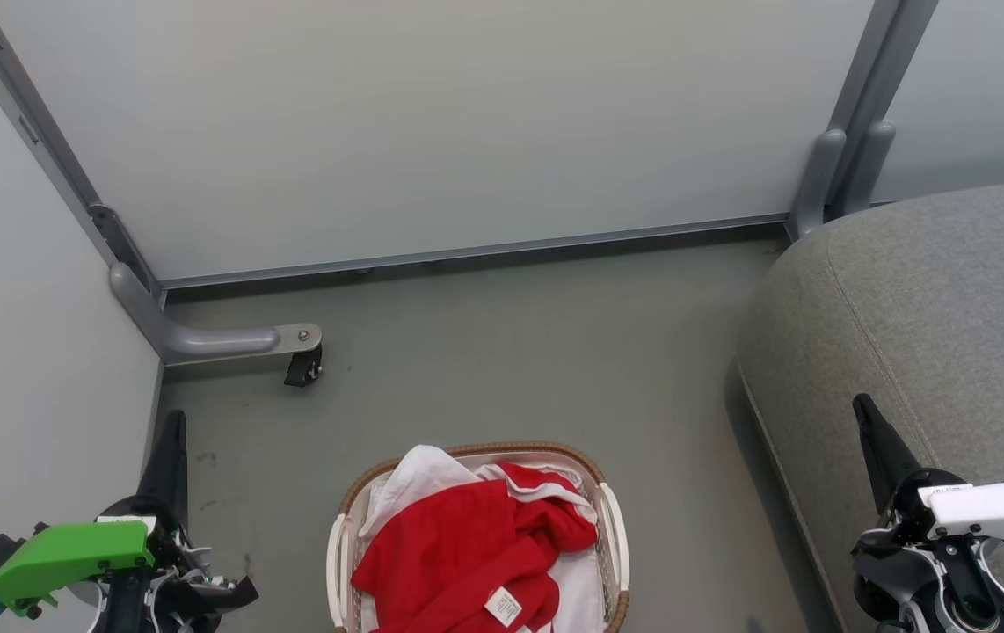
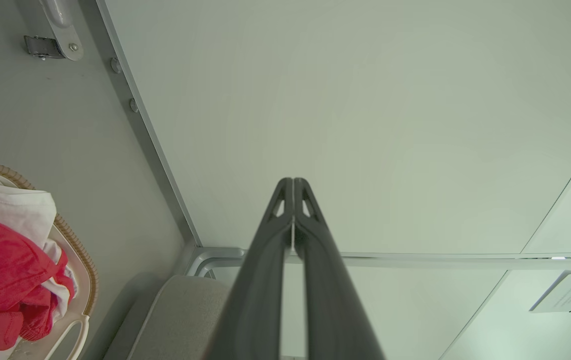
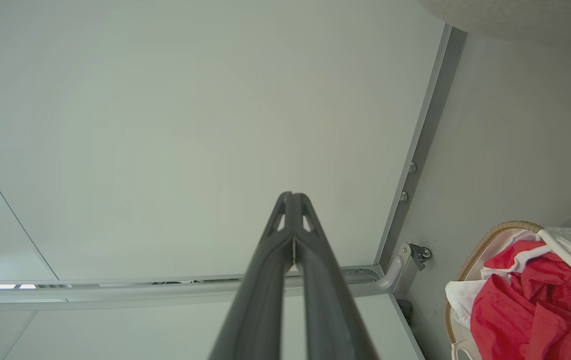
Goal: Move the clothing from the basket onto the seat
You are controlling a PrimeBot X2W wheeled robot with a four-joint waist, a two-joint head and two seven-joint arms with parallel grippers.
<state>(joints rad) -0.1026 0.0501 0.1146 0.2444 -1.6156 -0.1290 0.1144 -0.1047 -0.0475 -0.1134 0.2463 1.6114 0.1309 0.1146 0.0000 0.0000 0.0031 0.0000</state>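
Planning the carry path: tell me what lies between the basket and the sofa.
The stretch is bare: in the head view, grey floor runs from the basket to the sofa, with nothing standing on it.

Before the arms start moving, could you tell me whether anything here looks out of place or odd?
Nothing stands out. The clothing lies heaped inside the upright basket, a white fold poking above its far rim; nothing spilled on the floor.
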